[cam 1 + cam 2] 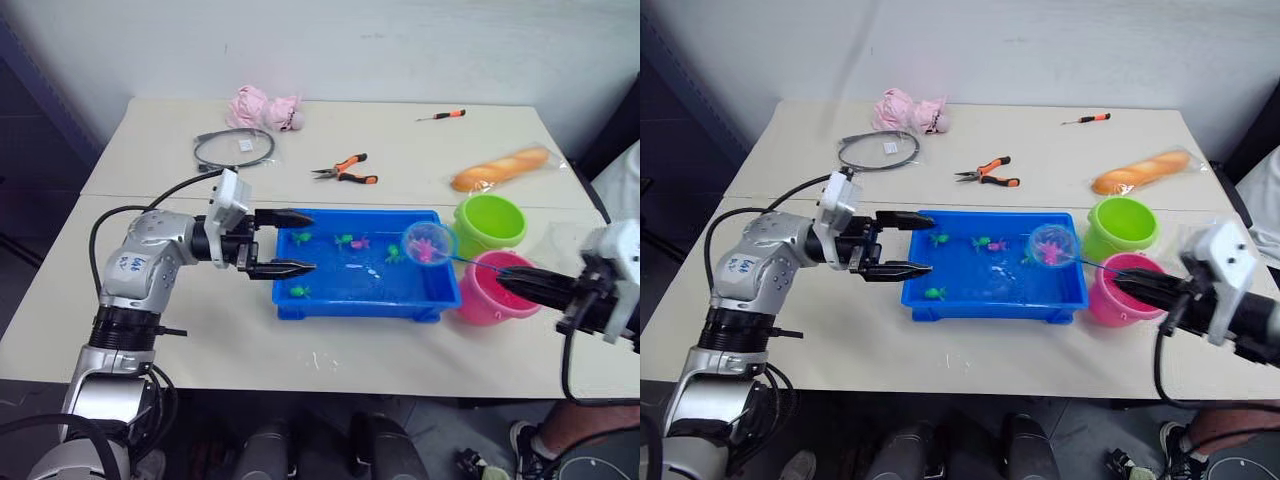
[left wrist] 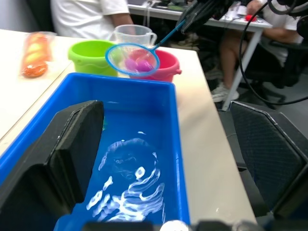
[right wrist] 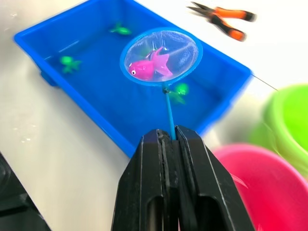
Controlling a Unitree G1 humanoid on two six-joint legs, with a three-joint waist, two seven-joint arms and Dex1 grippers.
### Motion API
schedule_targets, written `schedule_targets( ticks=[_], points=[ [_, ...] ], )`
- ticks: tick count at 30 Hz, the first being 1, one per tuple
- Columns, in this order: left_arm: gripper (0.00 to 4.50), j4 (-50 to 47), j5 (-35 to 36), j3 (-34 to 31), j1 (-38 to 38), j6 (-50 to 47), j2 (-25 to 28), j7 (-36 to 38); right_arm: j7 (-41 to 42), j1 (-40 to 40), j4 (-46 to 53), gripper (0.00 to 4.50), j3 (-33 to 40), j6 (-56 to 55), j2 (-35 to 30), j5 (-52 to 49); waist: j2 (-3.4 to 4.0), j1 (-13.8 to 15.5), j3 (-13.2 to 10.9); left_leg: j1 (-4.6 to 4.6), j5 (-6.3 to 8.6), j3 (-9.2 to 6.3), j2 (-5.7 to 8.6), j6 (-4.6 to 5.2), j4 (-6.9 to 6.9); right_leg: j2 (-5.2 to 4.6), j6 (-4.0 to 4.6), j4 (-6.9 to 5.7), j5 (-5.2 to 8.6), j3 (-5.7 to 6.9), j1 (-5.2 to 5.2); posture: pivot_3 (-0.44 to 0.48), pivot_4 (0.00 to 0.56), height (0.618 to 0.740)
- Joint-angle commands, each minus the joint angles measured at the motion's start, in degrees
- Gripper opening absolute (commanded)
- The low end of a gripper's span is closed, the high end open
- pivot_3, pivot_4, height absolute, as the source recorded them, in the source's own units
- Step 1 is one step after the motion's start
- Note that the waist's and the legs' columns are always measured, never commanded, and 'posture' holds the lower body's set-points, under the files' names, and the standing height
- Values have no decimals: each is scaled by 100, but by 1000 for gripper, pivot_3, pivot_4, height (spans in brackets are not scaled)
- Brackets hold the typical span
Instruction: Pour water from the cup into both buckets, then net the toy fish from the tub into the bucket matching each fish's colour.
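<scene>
The blue tub (image 1: pixel 350 308) lies mid-table with water and several green and pink toy fish (image 1: pixel 299 291) in it. My right gripper (image 1: pixel 502 276) is shut on the thin handle of the net (image 1: pixel 429 243). The hoop hangs above the tub's right end and carries one pink fish (image 3: pixel 147 67). Just right of the tub stand the green bucket (image 1: pixel 489 222) and, nearer me, the pink bucket (image 1: pixel 495 290), which sits under my right gripper. My left gripper (image 1: pixel 314 241) is open, its fingers high over the tub's left end. The clear cup (image 2: pixel 134 34) stands to the right of the buckets.
At the back of the table lie orange-handled pliers (image 1: pixel 345 170), a small screwdriver (image 1: pixel 441 116), a wrapped bread loaf (image 1: pixel 500 168), a coiled cable (image 1: pixel 233 148) and a pink soft toy (image 1: pixel 264 107). A person (image 2: pixel 91 14) sits close to the table's right side.
</scene>
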State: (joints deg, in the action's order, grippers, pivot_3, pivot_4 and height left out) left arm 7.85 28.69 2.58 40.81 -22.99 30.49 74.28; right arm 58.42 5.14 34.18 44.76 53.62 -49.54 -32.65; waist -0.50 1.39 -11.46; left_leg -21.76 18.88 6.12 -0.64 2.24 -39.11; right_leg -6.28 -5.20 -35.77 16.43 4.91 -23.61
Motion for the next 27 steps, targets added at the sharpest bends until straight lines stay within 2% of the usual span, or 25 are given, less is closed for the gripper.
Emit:
schedule_targets(
  ticks=[1, 4, 8, 14, 22, 26, 27],
  points=[
    [4458, 97, 31, 17, 272, 138, -149, 85, -83, 635, 206, 0, 1176, -162, 17, 186, 0, 31, 0, -1, -1, 0, 1, 2, 0, 0, -3, 4, -2, -1, 1, 0, 150, 740],
    [4458, 235, 19, 22, 303, 327, -331, 105, -238, 1160, 169, 0, 1451, -709, 177, 537, -1, 12, 1, 1, 0, -3, 3, 7, 0, 3, -10, 16, -5, -3, 10, 0, 150, 740],
    [4458, 338, 4, 51, 341, 460, -603, 52, -545, 1559, -51, 0, 1398, -1797, 695, 982, -2, -11, 1, 5, 0, 1, 3, 8, 0, 5, -13, 21, -7, -10, 12, 0, 150, 740],
    [4458, 499, -80, 44, 221, 555, -772, -58, -899, 2042, -1048, 0, 812, -4498, 1154, 2270, -1, -18, 1, 27, 1, 29, 2, 6, 4, 27, -14, 24, -7, -35, 13, 0, 150, 740],
    [4458, 638, -223, 47, 138, 619, -800, -143, -1873, 2081, -2030, 0, 64, -7161, 1353, 3450, -1, -66, 1, 47, 2, 46, -7, -1, 4, 28, -13, 19, -7, -66, 14, 0, 150, 740],
    [4458, 568, -223, 57, 65, 592, -762, -149, -2581, 2136, -2145, 0, -172, -7891, 1367, 4356, -1, -94, 1, 49, 3, 47, -9, -5, 4, 24, -12, 17, -6, -67, 14, 0, 150, 740],
    [4458, 539, -218, 55, 45, 582, -752, -152, -2919, 2146, -2147, 0, -160, -8069, 1328, 4860, 0, -106, 1, 49, 3, 48, -9, -5, 4, 22, -12, 17, -6, -68, 14, 0, 150, 740]
  ],
)
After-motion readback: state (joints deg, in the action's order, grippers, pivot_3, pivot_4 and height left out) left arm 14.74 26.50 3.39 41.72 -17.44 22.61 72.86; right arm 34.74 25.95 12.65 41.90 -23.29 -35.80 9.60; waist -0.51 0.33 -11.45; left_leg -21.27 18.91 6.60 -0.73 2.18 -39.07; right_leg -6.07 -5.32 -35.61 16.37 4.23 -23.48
